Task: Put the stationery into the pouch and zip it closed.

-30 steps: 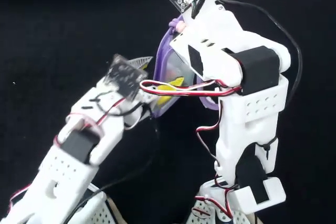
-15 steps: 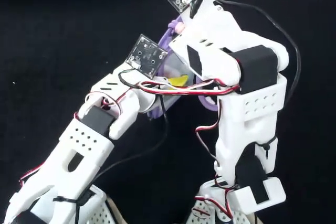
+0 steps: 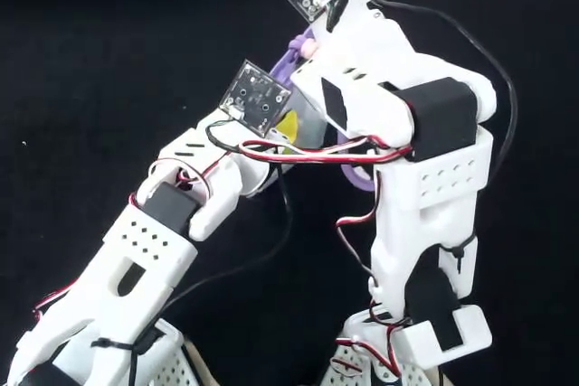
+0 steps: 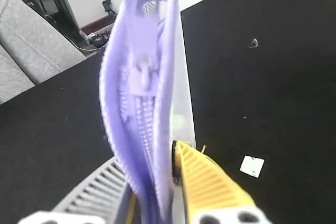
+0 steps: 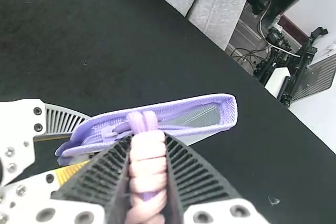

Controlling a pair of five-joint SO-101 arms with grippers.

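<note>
Over the black tabletop (image 3: 109, 61), the left arm has swung up and inward within the last second. The left gripper (image 4: 149, 157) now has its grey and yellow jaws closed on the edge of the purple pouch (image 4: 139, 124), which is held in the air. The right gripper (image 5: 147, 142) keeps its jaws clamped on the pink zip pull (image 5: 148, 156). With the pouch braced, zipping looks ready to begin. Whether the stationery is inside cannot be told.

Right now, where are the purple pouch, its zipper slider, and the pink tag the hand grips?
purple pouch (image 5: 181, 119), right wrist view, zipper edge.
zipper slider (image 4: 140, 74), left wrist view, slider body.
pink tag (image 5: 147, 166), right wrist view, its middle.
</note>
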